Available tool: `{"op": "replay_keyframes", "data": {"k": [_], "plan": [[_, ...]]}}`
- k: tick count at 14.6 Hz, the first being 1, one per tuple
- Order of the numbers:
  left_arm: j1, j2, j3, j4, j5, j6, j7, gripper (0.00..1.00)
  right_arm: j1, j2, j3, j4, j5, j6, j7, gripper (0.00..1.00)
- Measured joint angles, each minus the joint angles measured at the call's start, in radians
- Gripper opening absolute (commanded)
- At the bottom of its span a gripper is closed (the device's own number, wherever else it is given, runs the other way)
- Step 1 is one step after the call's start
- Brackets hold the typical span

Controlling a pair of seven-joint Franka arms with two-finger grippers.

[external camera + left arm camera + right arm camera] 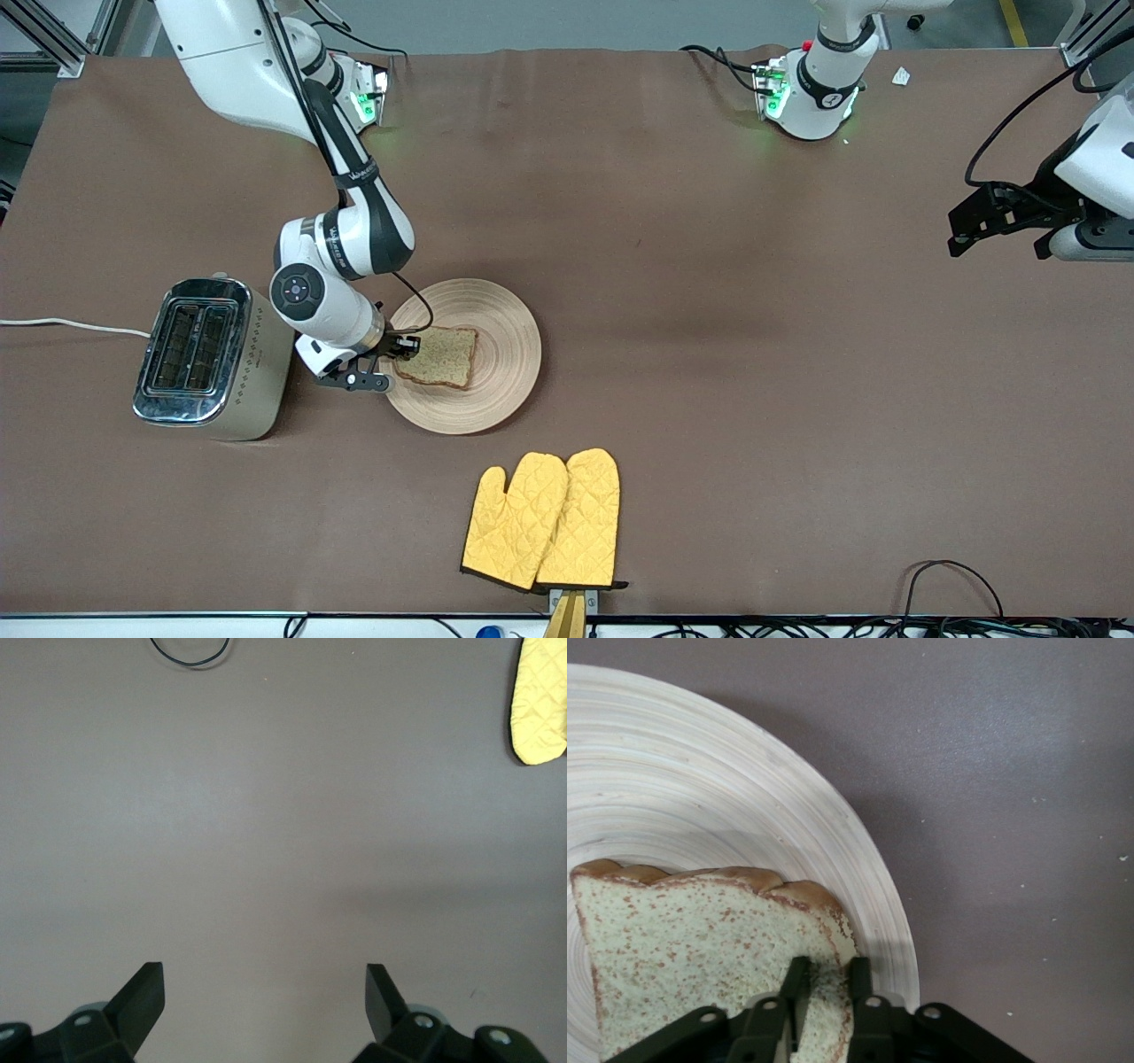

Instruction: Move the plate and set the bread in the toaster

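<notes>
- The right gripper has its fingers pinched on the edge of the bread, low over the plate, so the slice can likely be lifted on edge.
- The bread lies on the plate, beside the toaster, whose slots face up to take it.
- The left gripper waits over bare table at its arm's end, fingers spread and holding nothing.
</notes>
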Motion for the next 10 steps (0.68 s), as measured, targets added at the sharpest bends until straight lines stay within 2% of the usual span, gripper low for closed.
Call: {"op": "replay_keyframes", "data": {"k": [3,6,10], "plan": [[0.001,0.001,0.0,-0.003,0.0,0.036,-0.008,1.0,0.0,0.0,0.0,0.0,0.0,0.0,0.0,0.0],[0.003,0.003,0.0,-0.006,0.0,0.06,-0.009,1.0,0.0,0.0,0.0,0.015,0.0,-0.034,-0.002,0.0],[0.005,0.005,0.001,-0.007,0.0,0.061,-0.009,1.0,0.0,-0.007,-0.002,0.145,-0.002,-0.266,-0.002,0.0]]}}
